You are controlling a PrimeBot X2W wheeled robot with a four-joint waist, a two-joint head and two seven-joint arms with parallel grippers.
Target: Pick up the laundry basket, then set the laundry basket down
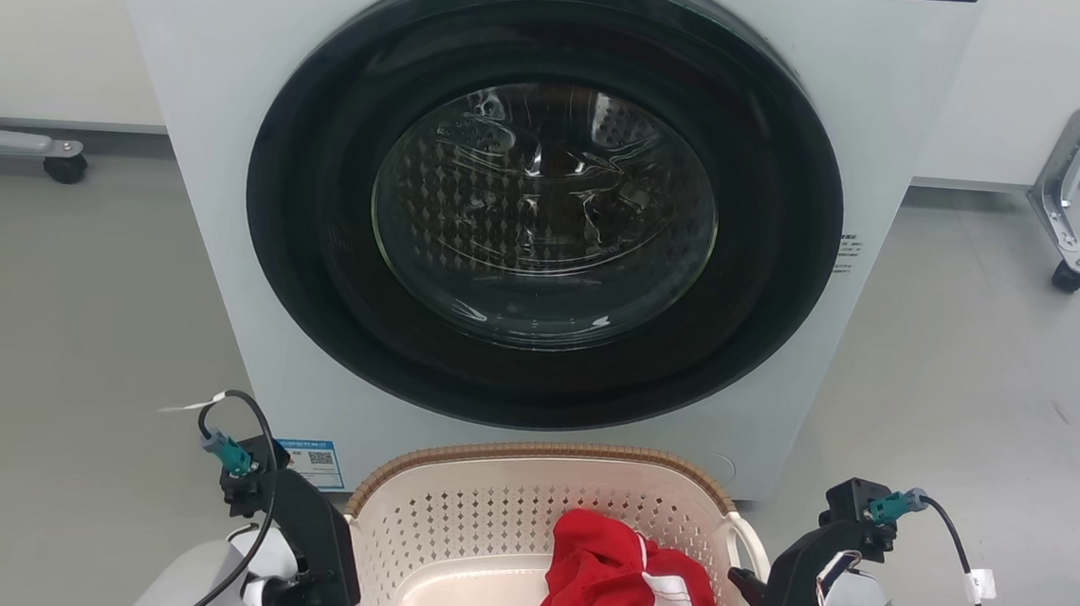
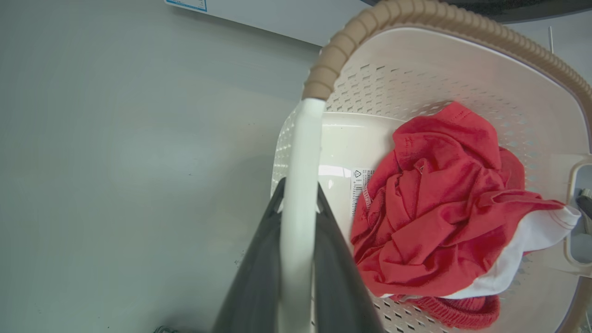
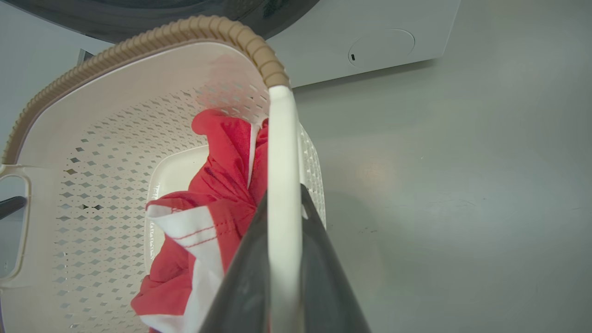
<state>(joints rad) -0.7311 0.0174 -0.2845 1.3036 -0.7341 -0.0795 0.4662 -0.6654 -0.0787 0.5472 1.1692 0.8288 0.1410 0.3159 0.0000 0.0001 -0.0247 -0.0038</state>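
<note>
Cream-white perforated plastic, the laundry basket [image 1: 487, 518] holds a crumpled red-and-white garment [image 1: 615, 584] just before the washer [image 1: 547, 199], grey floor [image 1: 74, 308] around, with left gripper [image 2: 299, 185] and right gripper [image 3: 283, 192] each pinching one white side handle [image 2: 300, 138]; near end cut off, floor contact unclear.

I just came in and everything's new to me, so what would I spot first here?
The washing machine with its huge dark round door looms across the top of the head view. Below it is the laundry basket, a bright red and white cloth inside. The left gripper and right gripper each clamp a white side handle between dark fingers.
</note>
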